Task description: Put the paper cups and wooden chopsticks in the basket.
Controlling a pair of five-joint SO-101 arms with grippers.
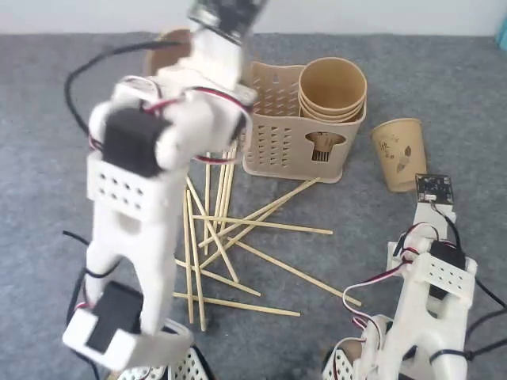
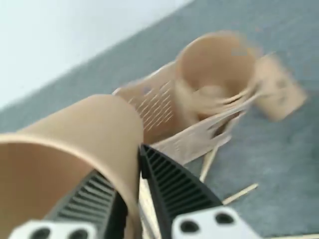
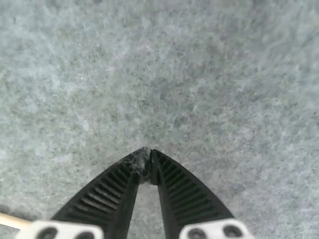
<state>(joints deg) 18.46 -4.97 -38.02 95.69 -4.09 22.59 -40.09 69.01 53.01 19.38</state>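
Paper cup (image 2: 75, 144) pinched at wall by left gripper (image 2: 133, 169); centre over cup stack (image 2: 214, 69) in basket (image 2: 159, 112), lower upright, release. Right gripper (image 3: 148, 158) closed, empty.

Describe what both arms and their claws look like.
The left arm and right arm are white shells with grids of small holes, black motors and red, white and black cables. The left claw and right claw have black, ribbed, tapering fingers on white bases with screw holes.
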